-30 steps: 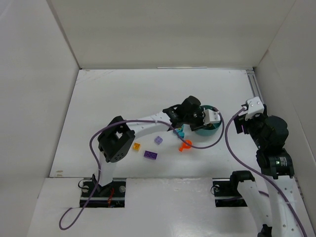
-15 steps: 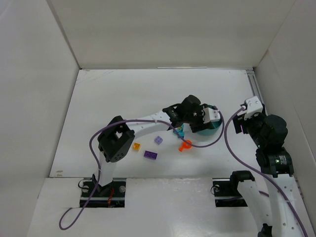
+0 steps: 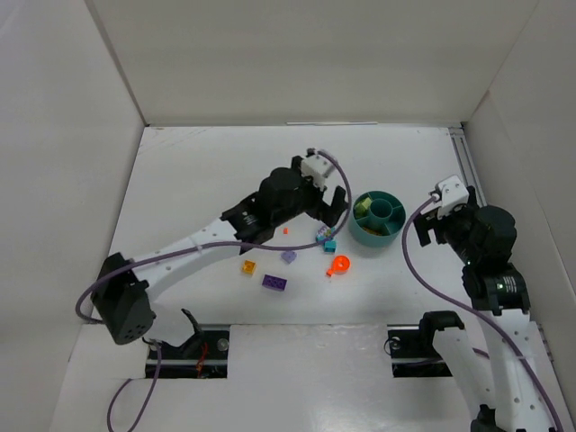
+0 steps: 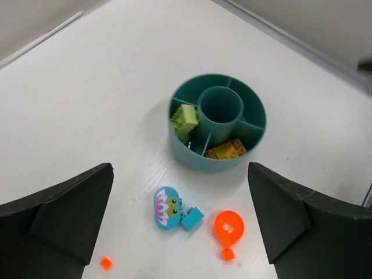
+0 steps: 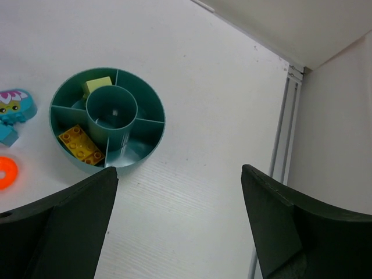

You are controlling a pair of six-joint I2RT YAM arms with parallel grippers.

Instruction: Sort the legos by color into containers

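Sorting is only begun. The round teal bowl [image 4: 203, 164] holds two pieces: a light green brick [image 4: 185, 119] in one wedge and a yellow-orange studded brick [image 4: 225, 150] in the neighbouring one. The centre cup and the other wedges look bare.

The rest lies on the white desk [image 3: 198, 180]. Near the bowl are a cyan brick [image 4: 192, 218] touching an oval printed piece [image 4: 167, 207], an orange ring piece [image 4: 228, 225] and a tiny orange stud [image 4: 106, 263]. Farther off are a purple brick [image 3: 275, 283], a lavender brick [image 3: 289, 256] and a small yellow brick [image 3: 248, 266].

Everything is hard, glossy plastic, and the bowl is smooth with thin straight dividers.

The left hand [image 4: 180, 174] hangs over the pieces nearest the bowl — fingers spread wide, holding nothing. The right hand [image 5: 179, 168] is likewise spread and empty beside the bowl.
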